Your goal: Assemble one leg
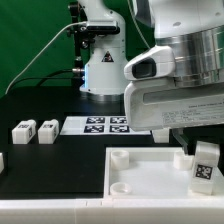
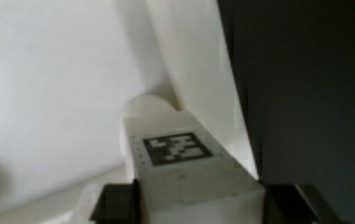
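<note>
At about four o'clock in the exterior view, the leg (image 1: 204,163) was held upright between the narrowed end effector (image 1: 202,150) fingers, over the tray (image 1: 140,170) corner. A tilted leg could be jammed beside its socket. No readable writing was seen, only square markers.
</note>
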Controlling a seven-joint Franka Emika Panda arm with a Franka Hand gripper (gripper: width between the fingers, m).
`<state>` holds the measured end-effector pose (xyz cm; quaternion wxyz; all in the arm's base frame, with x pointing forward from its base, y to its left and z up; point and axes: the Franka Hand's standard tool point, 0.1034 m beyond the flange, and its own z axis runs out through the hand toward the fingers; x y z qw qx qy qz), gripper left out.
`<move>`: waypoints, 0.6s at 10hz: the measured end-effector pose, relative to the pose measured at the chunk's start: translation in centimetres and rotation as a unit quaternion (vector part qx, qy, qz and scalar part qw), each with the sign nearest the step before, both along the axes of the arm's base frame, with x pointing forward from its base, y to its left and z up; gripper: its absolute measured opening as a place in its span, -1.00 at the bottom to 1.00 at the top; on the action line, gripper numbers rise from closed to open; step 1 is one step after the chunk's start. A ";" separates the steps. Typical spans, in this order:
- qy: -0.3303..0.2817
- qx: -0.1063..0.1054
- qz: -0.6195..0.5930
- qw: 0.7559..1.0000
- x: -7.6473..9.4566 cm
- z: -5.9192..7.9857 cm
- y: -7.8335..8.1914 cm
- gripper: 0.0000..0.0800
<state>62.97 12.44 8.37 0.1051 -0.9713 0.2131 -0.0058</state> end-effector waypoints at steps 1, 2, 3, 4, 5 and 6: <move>0.013 0.015 -0.067 0.998 0.1 0.0 -0.2 -0.21; 0.025 0.028 -0.138 0.990 0.1 0.0 -0.3 -0.21; 0.034 0.041 -0.204 0.977 0.0 -0.1 -0.4 -0.21; 0.051 0.059 -0.293 0.953 -0.1 -0.2 -0.3 -0.22; 0.063 0.074 -0.357 0.929 0.0 -0.2 -0.4 -0.23; 0.070 0.082 -0.391 0.914 0.0 -0.2 -0.4 -0.23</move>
